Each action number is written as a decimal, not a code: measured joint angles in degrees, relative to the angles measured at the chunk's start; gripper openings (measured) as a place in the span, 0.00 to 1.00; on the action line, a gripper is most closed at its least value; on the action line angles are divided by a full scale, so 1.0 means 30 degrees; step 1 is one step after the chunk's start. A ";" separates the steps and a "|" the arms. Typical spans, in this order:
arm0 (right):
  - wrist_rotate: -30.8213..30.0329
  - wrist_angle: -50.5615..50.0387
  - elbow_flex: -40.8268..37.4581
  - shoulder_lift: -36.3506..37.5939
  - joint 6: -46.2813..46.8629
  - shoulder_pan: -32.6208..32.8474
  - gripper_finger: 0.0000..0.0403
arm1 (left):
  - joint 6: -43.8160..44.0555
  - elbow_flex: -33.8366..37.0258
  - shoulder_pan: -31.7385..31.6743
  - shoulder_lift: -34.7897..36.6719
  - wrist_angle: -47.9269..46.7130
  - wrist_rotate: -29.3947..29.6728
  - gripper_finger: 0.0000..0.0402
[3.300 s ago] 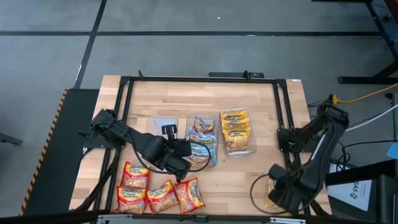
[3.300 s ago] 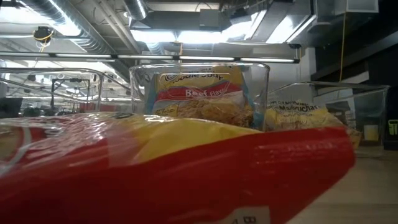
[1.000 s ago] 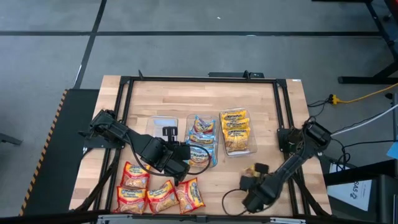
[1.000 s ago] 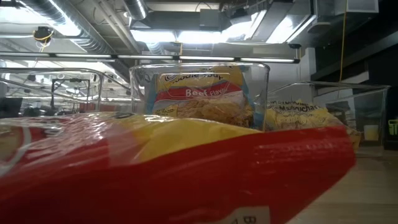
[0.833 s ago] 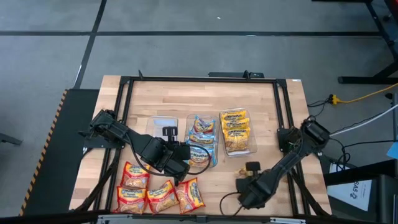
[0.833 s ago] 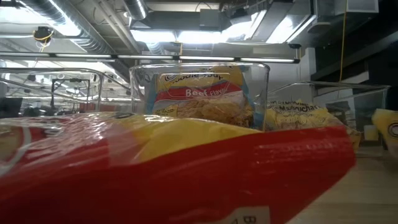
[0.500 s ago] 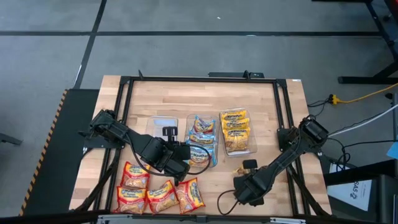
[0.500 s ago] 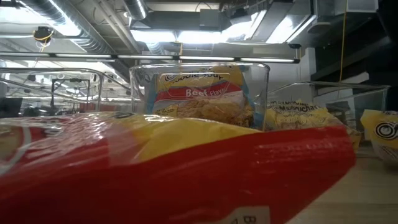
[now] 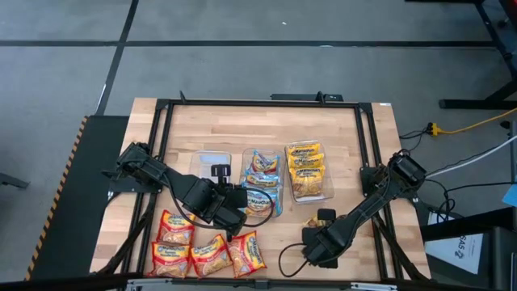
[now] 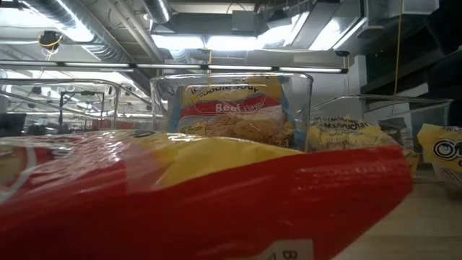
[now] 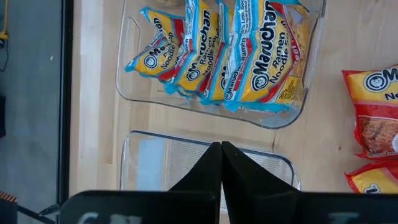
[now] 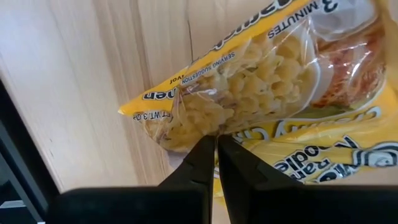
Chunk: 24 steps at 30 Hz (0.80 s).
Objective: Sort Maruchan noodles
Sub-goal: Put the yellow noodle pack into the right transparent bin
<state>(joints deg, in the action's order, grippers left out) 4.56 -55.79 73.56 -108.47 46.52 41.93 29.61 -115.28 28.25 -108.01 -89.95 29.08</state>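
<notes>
Right wrist view shows your right gripper [image 12: 216, 146] pinching a crinkly yellow packet [image 12: 261, 81] at the wooden table's [image 9: 323, 129] five o'clock; your left gripper [image 11: 221, 152] sits closed, empty.

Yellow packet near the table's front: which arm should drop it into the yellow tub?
Right. The right gripper already pinches the yellow packet just short of the yellow tub; the left gripper waits shut by the blue tub.

Pale wood surface [image 9: 218, 133], matt and grained — glossy, crinkled plastic noodle packets [image 9: 208, 255], clear smooth plastic tubs [image 11: 286, 115] — matt black claw fingers [image 12: 196, 162].
</notes>
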 joint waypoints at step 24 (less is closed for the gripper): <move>-0.0374 0.0134 0.0007 0.0000 0.0564 0.0037 0.26 | 0.0474 0.0000 0.0000 0.0000 0.0005 0.0102 0.00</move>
<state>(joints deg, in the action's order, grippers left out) 3.43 -55.39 73.58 -108.47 48.21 42.04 31.03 -115.28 28.25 -108.01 -89.94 29.39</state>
